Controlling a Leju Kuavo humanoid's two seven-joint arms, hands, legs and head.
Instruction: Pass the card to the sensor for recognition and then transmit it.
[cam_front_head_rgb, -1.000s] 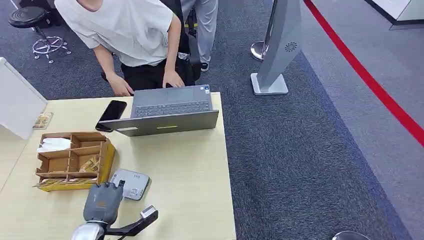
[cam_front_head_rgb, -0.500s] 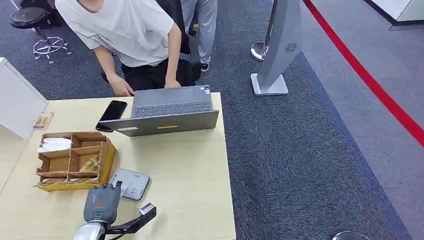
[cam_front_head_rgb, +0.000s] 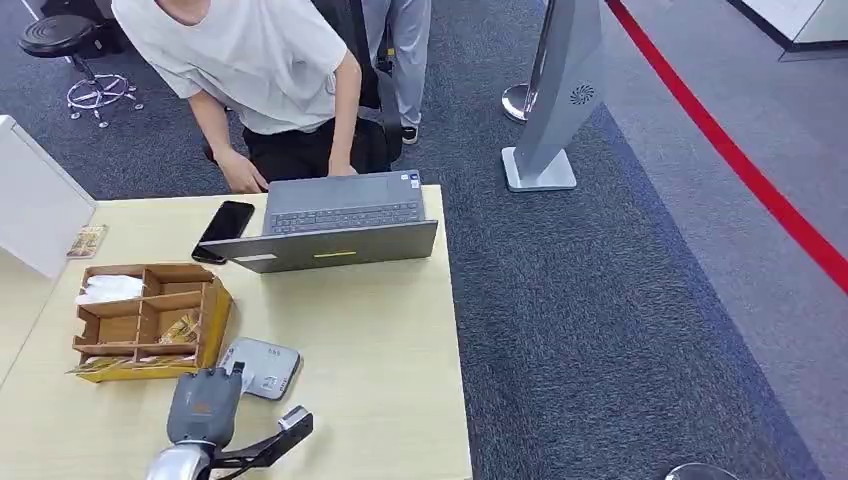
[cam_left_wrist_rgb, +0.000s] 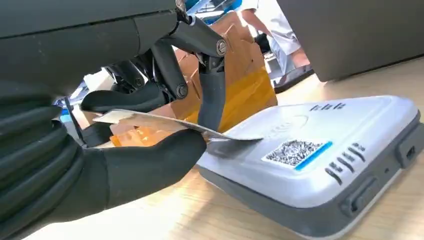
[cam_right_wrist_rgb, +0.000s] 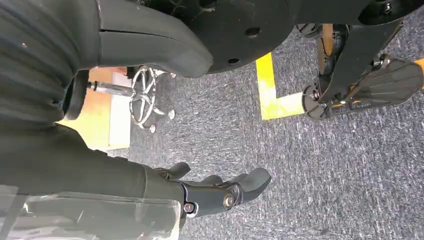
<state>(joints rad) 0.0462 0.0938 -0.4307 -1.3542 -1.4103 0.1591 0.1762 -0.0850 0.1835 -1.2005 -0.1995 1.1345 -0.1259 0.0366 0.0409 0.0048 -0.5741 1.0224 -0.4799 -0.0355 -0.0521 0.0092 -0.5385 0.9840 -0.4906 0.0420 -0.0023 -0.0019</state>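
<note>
Your left hand (cam_left_wrist_rgb: 150, 145) pinches the thin pale card (cam_left_wrist_rgb: 165, 121) flat over the grey box-shaped sensor (cam_left_wrist_rgb: 320, 160) so it can read it; your right hand (cam_right_wrist_rgb: 220, 192) hangs empty, fingers apart.

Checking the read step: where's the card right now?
In the left wrist view the card is pinched in the left robot hand, its free end over the edge of the grey sensor, beside the brown organizer box.

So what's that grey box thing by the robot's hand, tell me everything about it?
The flat light-grey plastic card reader lies on the pale wooden table, beside the brown cardboard organiser. It has rounded corners, a darker side band, and a square code with a blue stripe on top. The left hand holds a thin card over its edge.
</note>
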